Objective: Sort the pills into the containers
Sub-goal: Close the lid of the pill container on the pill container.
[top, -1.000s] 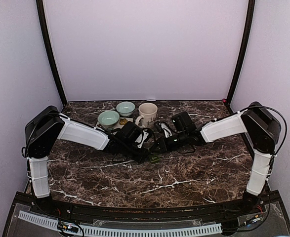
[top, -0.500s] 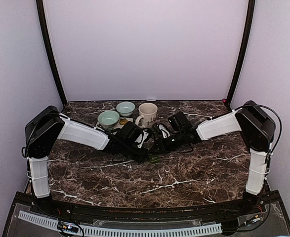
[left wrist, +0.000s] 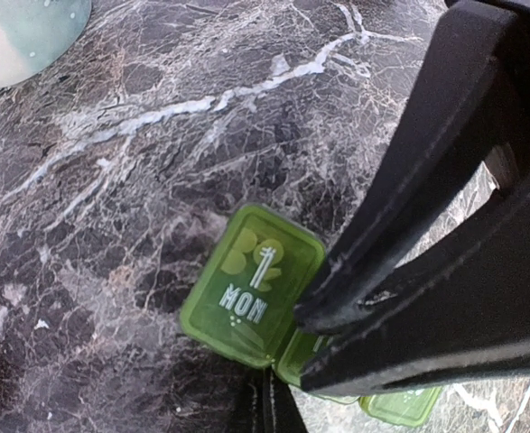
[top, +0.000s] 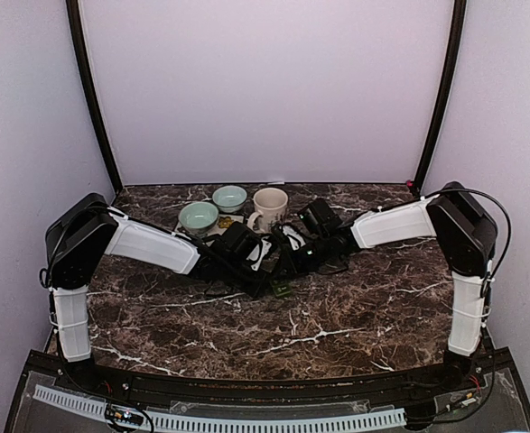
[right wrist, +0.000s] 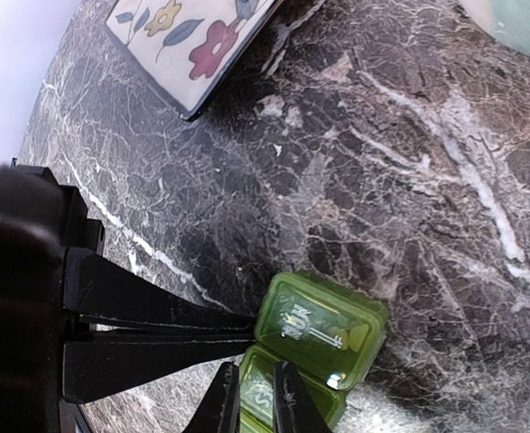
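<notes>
Centre of the desk [left wrist: 156,135]: green pill box [left wrist: 251,284] lying flat, MON cell showing. Both my left fingers [left wrist: 409,180] closed, tips touching its edge; my right fingers [right wrist: 221,406] barely apart at its rim, grip unclear.

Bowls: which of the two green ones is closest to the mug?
The back bowl, just left of the mug; the other bowl sits further left and forward.

Dark marble-patterned table [top: 355,307] with white veins, bearing near its far edge an upright cream mug [top: 269,207] printed with flowers, its handle on the left; pale lilac walls [top: 265,90] enclose it, with two black posts [top: 93,99] at the back corners.
</notes>
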Controlling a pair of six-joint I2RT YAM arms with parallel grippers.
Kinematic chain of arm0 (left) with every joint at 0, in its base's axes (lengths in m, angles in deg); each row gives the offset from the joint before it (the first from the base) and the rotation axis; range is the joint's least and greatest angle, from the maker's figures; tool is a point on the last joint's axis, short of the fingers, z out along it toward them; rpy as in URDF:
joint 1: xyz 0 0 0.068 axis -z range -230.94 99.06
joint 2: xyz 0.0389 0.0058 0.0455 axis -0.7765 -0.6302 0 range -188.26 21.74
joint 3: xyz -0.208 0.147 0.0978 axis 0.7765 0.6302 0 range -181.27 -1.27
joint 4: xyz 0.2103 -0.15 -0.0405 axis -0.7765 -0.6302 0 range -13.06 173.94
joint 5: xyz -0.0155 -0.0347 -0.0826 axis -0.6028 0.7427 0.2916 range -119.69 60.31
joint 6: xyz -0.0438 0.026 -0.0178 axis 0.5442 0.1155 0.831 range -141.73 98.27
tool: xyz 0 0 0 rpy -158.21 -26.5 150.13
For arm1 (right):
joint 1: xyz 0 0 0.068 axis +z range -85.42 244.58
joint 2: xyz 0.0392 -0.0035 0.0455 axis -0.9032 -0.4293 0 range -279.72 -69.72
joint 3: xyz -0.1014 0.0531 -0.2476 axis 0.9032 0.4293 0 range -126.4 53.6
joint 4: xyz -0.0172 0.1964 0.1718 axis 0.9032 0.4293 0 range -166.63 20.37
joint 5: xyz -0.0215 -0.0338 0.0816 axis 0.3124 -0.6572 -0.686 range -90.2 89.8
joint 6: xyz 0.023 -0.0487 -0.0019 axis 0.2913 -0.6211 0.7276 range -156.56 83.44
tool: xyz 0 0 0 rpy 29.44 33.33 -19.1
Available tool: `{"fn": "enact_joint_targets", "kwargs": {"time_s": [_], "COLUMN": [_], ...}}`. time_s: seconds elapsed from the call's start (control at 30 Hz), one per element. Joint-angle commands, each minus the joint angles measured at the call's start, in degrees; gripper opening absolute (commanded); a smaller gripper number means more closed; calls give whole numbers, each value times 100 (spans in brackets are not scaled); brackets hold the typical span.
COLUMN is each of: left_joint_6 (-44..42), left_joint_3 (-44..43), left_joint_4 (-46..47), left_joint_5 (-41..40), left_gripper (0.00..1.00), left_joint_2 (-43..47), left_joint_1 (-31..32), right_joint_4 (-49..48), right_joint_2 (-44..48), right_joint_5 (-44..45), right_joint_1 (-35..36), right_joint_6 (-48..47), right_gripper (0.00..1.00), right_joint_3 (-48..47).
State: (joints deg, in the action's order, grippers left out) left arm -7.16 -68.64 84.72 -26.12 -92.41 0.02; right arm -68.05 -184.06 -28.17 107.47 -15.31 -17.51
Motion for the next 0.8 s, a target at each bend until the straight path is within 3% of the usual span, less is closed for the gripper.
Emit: {"fn": "enact_joint_targets", "kwargs": {"time_s": [0.0,0.37,0.77], "left_joint_6": [42,550,735], "left_joint_3": [-37,108,94], "left_joint_4": [-20,-76,-59], "left_joint_5": [20,120,425], "left_gripper": [0,14,14], "left_joint_2": [104,489,531], "left_joint_1": [-50,-128,-174], "right_joint_4": [451,278,358], "right_joint_2": [-178,-71,66], "right_joint_5": [259,319,682], "right_joint_1": [87,96,170], "right_joint_6": [-148,-87,-215], "right_gripper": [14,14,13], "right_joint_3": [12,222,471]}}
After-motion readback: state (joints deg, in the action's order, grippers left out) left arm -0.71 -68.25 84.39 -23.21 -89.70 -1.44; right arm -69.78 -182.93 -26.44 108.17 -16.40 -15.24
